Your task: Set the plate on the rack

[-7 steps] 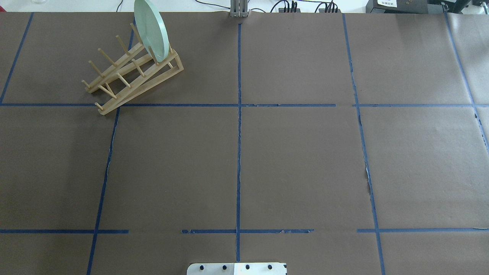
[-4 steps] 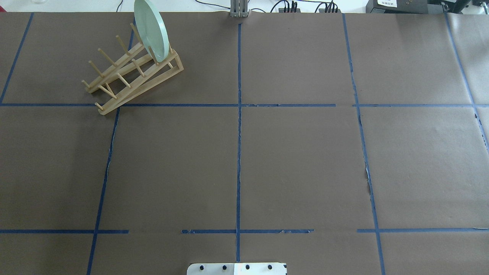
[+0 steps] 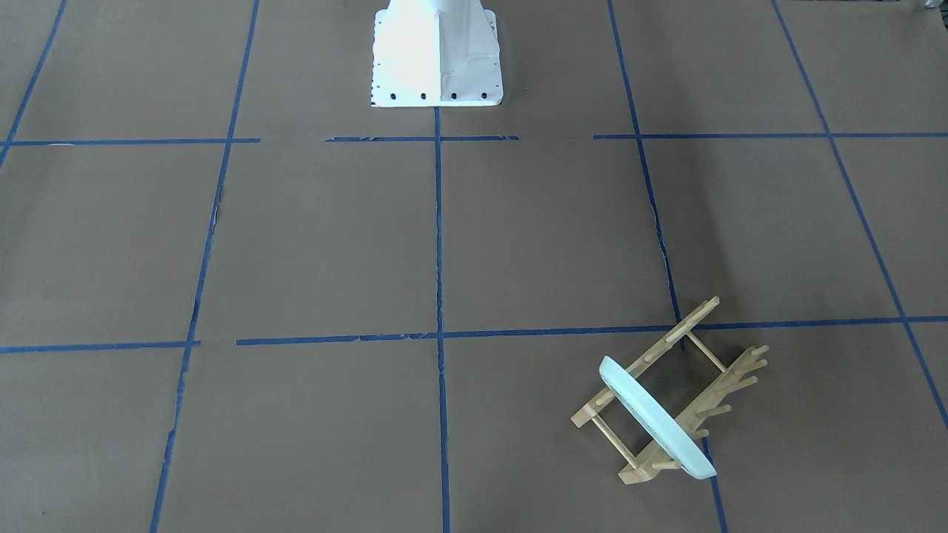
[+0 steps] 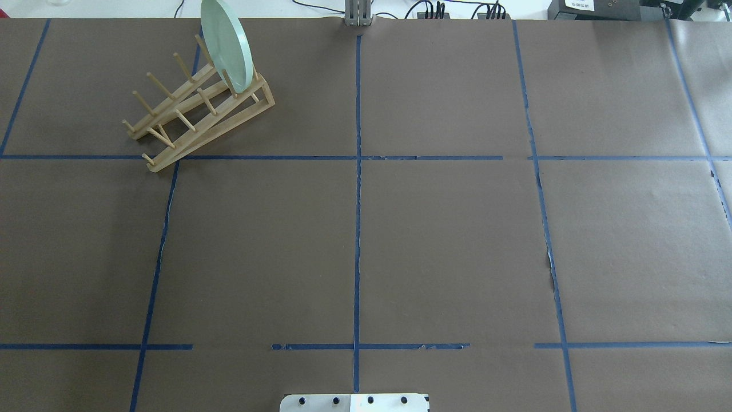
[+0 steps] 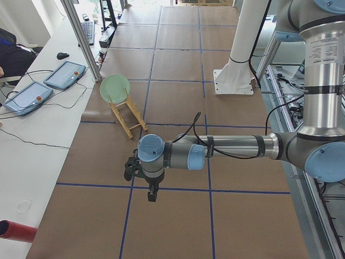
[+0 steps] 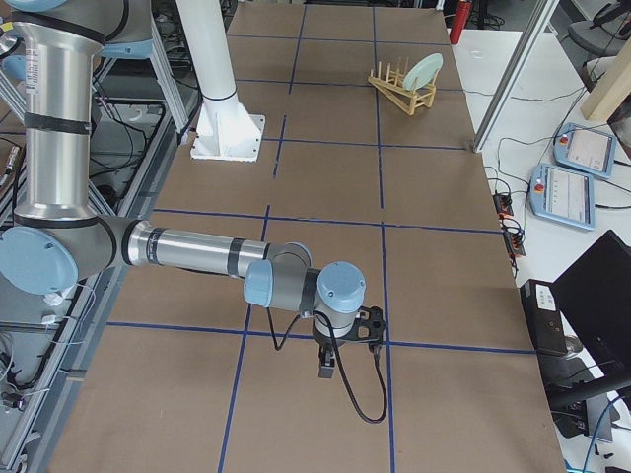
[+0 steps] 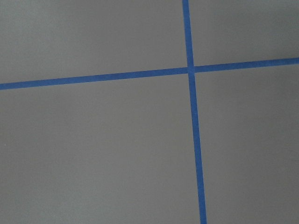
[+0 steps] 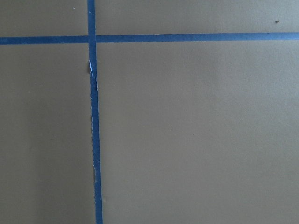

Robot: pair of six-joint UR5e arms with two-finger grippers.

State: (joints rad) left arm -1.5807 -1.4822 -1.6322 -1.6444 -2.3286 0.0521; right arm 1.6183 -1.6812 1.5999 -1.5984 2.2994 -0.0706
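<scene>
The plate (image 4: pixel 227 48) runs off the top edge at the upper left of the overhead view, so its upper rim is cut away. It also hides the part of the rack (image 4: pixel 163 157) behind it. The left end effector (image 5: pixel 130 169) and right end effector (image 6: pixel 371 323) show only in the side views, dark and small, with the jaws unreadable. The base (image 4: pixel 354 403) is cut off by the bottom edge.

Robotics lab: big table (image 4: pixel 457 240) under brown paper, gridded w/ blue tape (image 4: pixel 358 229), w/ two industrial arms (image 5: pixel 232 147) off one white pedestal (image 3: pixel 435 59). Beyond the left gripper (image 5: pixel 131 168), a white side bench (image 5: pixel 32 140) holds teach pendants (image 5: pixel 66 74), keyboard (image 5: pixel 88 31), mouse (image 5: pixel 63 55) & loose cables. Past the right gripper (image 6: pixel 369 323): more pendants (image 6: pixel 570 195), an alu frame post (image 6: pixel 513 74), a dark monitor (image 6: pixel 601 296).
</scene>
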